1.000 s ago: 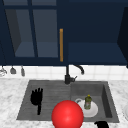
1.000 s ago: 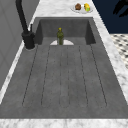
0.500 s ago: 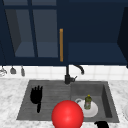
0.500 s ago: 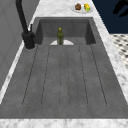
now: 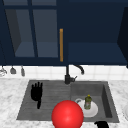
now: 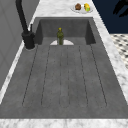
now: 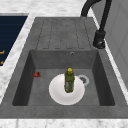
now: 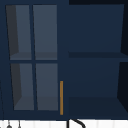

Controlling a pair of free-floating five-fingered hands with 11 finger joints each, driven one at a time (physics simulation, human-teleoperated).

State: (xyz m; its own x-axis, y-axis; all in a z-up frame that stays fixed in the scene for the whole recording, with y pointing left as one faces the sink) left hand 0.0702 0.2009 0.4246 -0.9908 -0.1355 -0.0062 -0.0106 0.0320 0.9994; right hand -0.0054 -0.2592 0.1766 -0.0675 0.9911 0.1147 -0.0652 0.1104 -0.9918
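My left hand (image 5: 37, 92) hovers over the sink's ribbed draining board (image 5: 50, 100), open, fingers straight and pointing away from me, holding nothing. My right hand (image 5: 101, 124) shows at the bottom edge, in front of the sink's right corner, cut off by the picture. A green bottle (image 5: 87, 102) (image 7: 69, 80) (image 6: 60, 36) stands upright on a white plate (image 5: 93, 112) (image 7: 57, 93) in the basin. A big red ball (image 5: 67, 115) sits low in the front view, over the sink's front edge. A small red thing (image 7: 37, 74) lies on the basin floor, left of the plate.
A black faucet (image 5: 67, 76) (image 7: 100, 37) (image 6: 25, 25) rises behind the sink. A blue wall cabinet above has a glass door with an orange handle (image 5: 61, 45) (image 8: 61, 97) and open shelves on the right. A plate of fruit (image 6: 81, 7) sits on the marble counter beyond the basin.
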